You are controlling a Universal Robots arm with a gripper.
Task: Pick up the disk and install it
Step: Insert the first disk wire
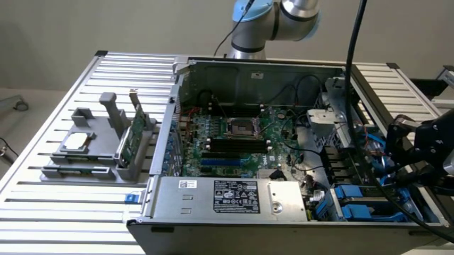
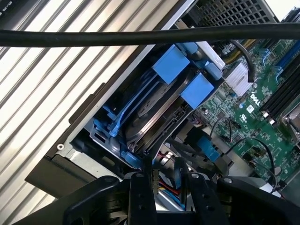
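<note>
Count: one disk (image 2: 150,117), one open computer case (image 1: 241,79), one grey holder (image 1: 92,159), one green card (image 1: 131,139), one small silver chip (image 1: 76,141), two blue tabs (image 2: 171,63) and one black cable (image 2: 140,36) crossing the wrist view.

Surface: a counter (image 1: 71,210) of ribbed metal slats carries the case. The holder stands just beside the case, on the exterior view's left.

Room: a plain pale wall (image 1: 106,26) rises behind the counter. A strip of floor (image 1: 21,127) with one small wheel (image 1: 21,105) shows on the exterior view's left.

Case contents: the green main board (image 1: 234,138) lies flat inside. A silver power supply box (image 1: 199,199) with a white label sits along the near edge, and loose black wires run over the board.

Drive bay (image 1: 365,204): this corner pocket of the case holds the disk, framed in bright blue plastic, with its two tabs facing the main board. I cannot tell whether it is pushed fully home.

Holder contents: the green card stands upright on its edge and the chip lies flat.

My arm (image 1: 294,16): it is mounted behind the case and reaches round to the bay corner on the exterior view's right.

My fingers (image 2: 142,199): they stand partly apart and clamp nothing. They are poised close to the disk but apart from it, and cables show through the gap.
</note>
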